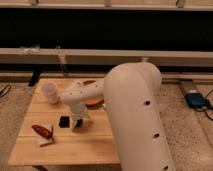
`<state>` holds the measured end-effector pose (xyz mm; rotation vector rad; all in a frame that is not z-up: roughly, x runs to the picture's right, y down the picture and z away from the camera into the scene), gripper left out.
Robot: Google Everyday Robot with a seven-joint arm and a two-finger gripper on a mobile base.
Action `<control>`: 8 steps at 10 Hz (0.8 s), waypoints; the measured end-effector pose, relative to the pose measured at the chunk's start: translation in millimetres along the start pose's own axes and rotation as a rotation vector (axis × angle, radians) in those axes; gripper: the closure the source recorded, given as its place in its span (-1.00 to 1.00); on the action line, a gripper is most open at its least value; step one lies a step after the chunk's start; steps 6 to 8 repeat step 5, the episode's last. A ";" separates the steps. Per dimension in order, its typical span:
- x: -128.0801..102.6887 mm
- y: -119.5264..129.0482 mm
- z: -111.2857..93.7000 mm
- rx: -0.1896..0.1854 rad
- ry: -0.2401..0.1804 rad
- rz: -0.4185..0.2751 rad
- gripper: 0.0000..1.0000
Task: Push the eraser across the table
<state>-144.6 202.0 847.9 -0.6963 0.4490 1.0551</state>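
The eraser [64,121] is a small flat black block lying on the light wooden table [75,145], left of centre. My gripper [76,122] hangs from the white arm just to the right of the eraser, low over the tabletop and very near the block; I cannot make out contact.
A white cup [50,93] stands at the back left. A brown bowl [94,95] sits behind the arm, partly hidden. A dark red item on a white square [43,133] lies near the front left. The big white arm [135,115] covers the table's right side.
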 end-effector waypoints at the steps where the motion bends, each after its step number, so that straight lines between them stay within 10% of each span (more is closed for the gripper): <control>1: -3.5 1.1 -1.0 -0.002 -0.005 -0.001 -0.58; 8: -17.7 11.2 -3.7 -0.016 -0.023 -0.016 -0.58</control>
